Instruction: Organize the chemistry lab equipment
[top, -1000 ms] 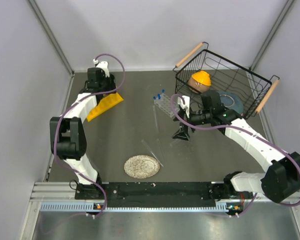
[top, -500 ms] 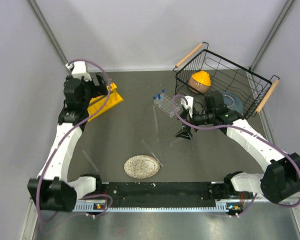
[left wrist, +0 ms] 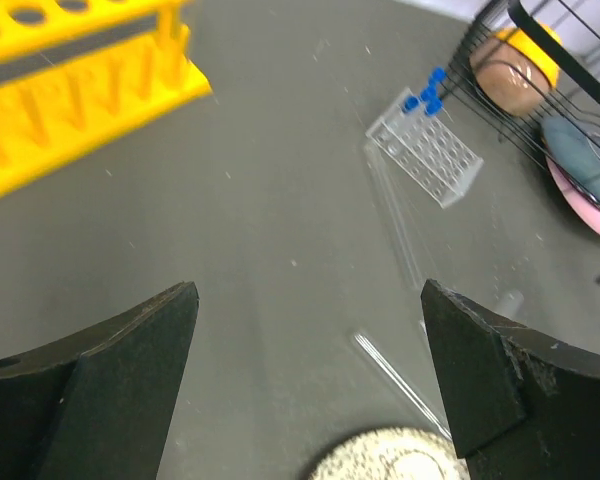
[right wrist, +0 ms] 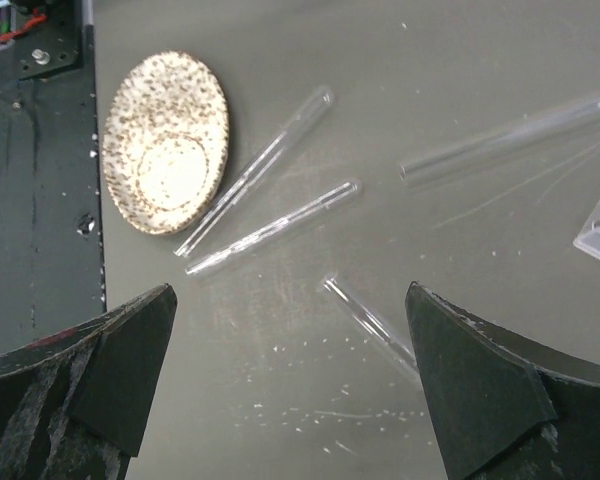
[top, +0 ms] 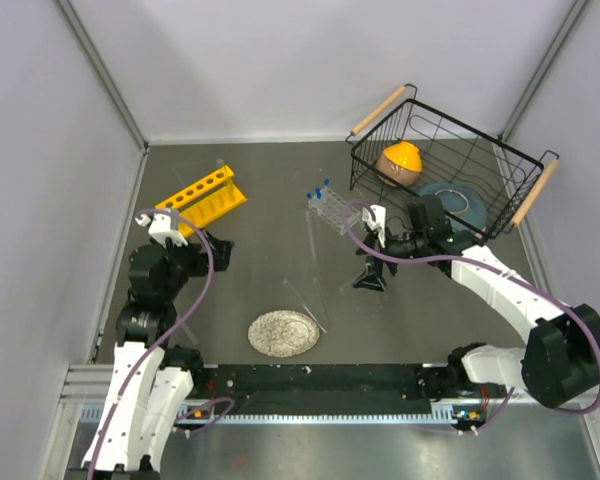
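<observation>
The yellow tube rack (top: 202,197) sits at the back left, also in the left wrist view (left wrist: 70,80). The small clear rack (top: 332,207) holds blue-capped vials (left wrist: 425,95) mid-table. Several clear test tubes lie loose on the table: one long tube (top: 310,235) beside the clear rack, two (right wrist: 255,170) (right wrist: 275,228) by the speckled disc, one (right wrist: 370,320) between my right fingers. My left gripper (top: 218,250) is open and empty, near the rack's front. My right gripper (top: 368,280) is open and empty, well above the tubes.
A black wire basket (top: 445,165) with dishes stands at the back right, close behind my right arm. A round speckled disc (top: 283,333) lies near the front edge, tubes touching its right side. Grey walls close in left and right.
My left arm has pulled back from the yellow rack toward the near left, leaving the rack uncovered. My right gripper has barely moved.
</observation>
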